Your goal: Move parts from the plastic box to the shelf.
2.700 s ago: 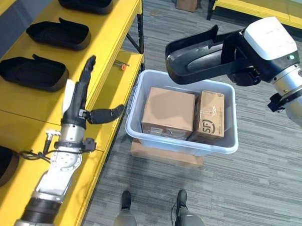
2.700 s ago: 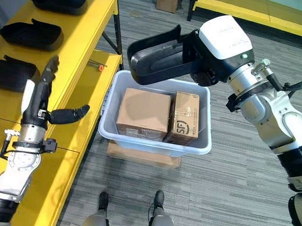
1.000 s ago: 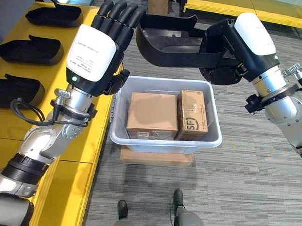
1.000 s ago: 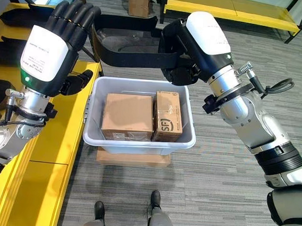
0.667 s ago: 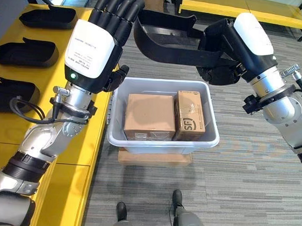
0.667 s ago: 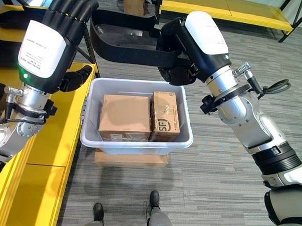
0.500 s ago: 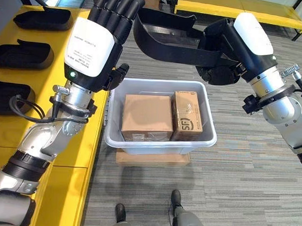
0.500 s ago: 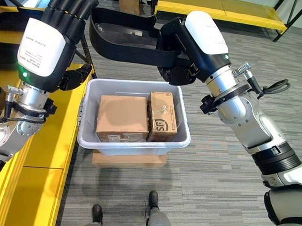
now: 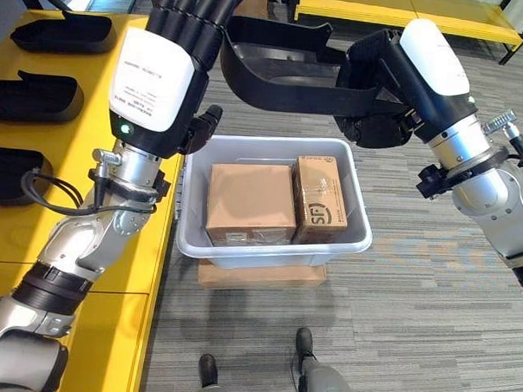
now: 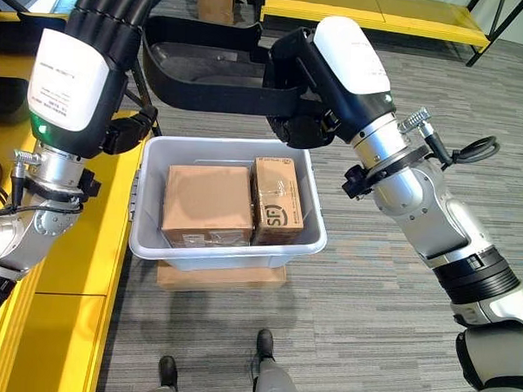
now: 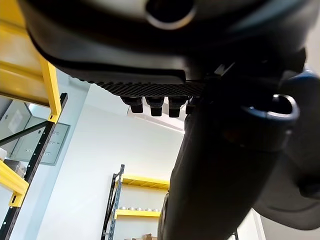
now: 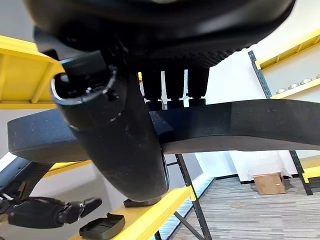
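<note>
Pale grey plastic box on the floor holds two brown cardboard cartons; above its far rim, right hand clamps one long black moulded plastic part, carried clear toward yellow shelf; left hand raised, fingers straight, empty, likely to receive.

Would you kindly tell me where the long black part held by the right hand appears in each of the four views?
Left eye view: black part across the top centre, above the plastic box.
Right eye view: black part at upper centre-left, above the same box.
Left wrist view: I cannot tell it apart from the dark hand.
Right wrist view: the part spans the picture, gripped by the right hand.
Shared landmark: the yellow shelf.
</note>
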`<state>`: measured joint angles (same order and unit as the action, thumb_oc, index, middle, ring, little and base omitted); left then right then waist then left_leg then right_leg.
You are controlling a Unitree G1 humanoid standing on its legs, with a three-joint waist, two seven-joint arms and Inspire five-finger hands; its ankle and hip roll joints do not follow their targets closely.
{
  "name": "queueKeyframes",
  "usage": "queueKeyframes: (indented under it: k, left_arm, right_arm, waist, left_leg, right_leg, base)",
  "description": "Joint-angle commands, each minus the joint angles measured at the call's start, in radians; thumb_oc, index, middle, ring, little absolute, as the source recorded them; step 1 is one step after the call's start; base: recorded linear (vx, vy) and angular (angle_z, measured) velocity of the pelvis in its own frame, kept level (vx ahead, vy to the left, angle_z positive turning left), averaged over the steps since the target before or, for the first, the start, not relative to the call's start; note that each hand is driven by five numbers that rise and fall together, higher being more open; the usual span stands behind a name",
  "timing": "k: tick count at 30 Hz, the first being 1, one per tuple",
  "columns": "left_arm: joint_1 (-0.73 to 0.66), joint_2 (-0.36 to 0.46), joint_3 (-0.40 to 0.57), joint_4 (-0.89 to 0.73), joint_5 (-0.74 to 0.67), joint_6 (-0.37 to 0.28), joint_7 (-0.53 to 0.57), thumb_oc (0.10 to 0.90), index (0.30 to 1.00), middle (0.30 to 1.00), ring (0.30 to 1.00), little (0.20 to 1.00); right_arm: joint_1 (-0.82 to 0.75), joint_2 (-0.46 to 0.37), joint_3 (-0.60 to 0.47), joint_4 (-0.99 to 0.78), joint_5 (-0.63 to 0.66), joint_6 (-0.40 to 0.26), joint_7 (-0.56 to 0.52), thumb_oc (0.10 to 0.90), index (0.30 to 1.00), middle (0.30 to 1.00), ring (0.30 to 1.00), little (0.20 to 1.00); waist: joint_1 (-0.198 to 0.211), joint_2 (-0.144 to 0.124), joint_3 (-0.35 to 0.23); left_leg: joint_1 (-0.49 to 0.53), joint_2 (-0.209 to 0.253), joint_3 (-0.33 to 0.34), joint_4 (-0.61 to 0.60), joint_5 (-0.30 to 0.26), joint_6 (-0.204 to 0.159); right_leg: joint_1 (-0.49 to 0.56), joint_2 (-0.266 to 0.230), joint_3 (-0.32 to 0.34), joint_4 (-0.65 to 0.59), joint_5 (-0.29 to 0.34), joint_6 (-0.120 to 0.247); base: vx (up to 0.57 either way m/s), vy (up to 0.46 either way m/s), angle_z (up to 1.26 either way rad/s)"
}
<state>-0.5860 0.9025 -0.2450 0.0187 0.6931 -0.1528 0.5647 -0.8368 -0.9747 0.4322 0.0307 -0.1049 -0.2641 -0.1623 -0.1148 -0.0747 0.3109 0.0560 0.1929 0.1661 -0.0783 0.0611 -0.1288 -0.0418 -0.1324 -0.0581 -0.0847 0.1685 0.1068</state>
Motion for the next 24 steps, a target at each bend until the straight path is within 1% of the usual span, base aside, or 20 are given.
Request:
queueKeyframes:
  k: [1,8,14,16,17,24]
  left_arm:
    - [-0.008,-0.042,-0.003,0.012,-0.001,0.0,0.086,0.9,1.0,1.0,1.0,1.0]
    - [-0.015,-0.051,0.012,-0.034,-0.008,-0.002,0.094,0.9,1.0,1.0,1.0,1.0]
    - [-0.06,-0.043,-0.057,-0.036,0.005,-0.013,0.065,0.9,1.0,1.0,1.0,1.0]
    - [-0.092,-0.026,-0.092,-0.041,0.015,-0.021,0.05,0.9,1.0,1.0,1.0,1.0]
    - [-0.093,-0.025,-0.093,-0.04,0.015,-0.021,0.05,0.9,1.0,1.0,1.0,1.0]
    - [-0.164,0.047,-0.2,-0.072,0.048,-0.062,0.008,0.9,1.0,1.0,1.0,1.0]
  right_arm:
    - [-0.015,0.071,-0.054,-0.032,0.079,-0.067,-0.075,0.4,0.3,0.3,0.3,0.3]
    - [0.002,0.072,-0.061,-0.045,0.07,-0.066,-0.076,0.4,0.3,0.3,0.3,0.3]
    - [-0.012,0.073,-0.046,-0.045,0.07,-0.068,-0.073,0.4,0.3,0.3,0.3,0.3]
    - [-0.018,0.074,-0.037,-0.043,0.075,-0.066,-0.07,0.4,0.3,0.3,0.3,0.3]
    - [-0.018,0.074,-0.037,-0.043,0.075,-0.066,-0.07,0.4,0.3,0.3,0.3,0.3]
    - [-0.024,0.071,-0.025,-0.042,0.084,-0.076,-0.062,0.4,0.3,0.3,0.3,0.3]
  waist:
    - [0.0,0.004,-0.309]
    - [-0.001,-0.002,-0.308]
    - [-0.013,0.003,-0.304]
    - [-0.019,0.007,-0.304]
    - [-0.018,0.006,-0.304]
    - [-0.026,0.014,-0.31]
  left_leg:
    - [0.071,0.08,0.026,-0.009,-0.047,-0.038]
    - [0.072,0.083,0.031,-0.009,-0.048,-0.038]
    - [0.074,0.081,0.037,-0.009,-0.05,-0.035]
    - [0.076,0.08,0.04,-0.009,-0.051,-0.035]
    - [0.076,0.08,0.04,-0.009,-0.051,-0.035]
    - [0.082,0.077,0.047,-0.009,-0.055,-0.035]
  right_leg:
    - [0.065,-0.053,0.041,0.054,-0.159,0.096]
    - [0.064,-0.05,0.045,0.05,-0.157,0.095]
    - [0.052,-0.049,0.057,0.054,-0.157,0.096]
    - [0.051,-0.048,0.061,0.055,-0.157,0.096]
    - [0.051,-0.048,0.062,0.055,-0.157,0.096]
    - [0.051,-0.05,0.067,0.055,-0.155,0.101]
  base:
    - [0.0,0.0,0.0]
    - [0.0,0.0,-0.05]
    - [0.02,0.012,-0.05]
    - [0.02,0.012,-0.05]
    - [0.02,0.013,-0.04]
    - [0.0,0.003,-0.01]
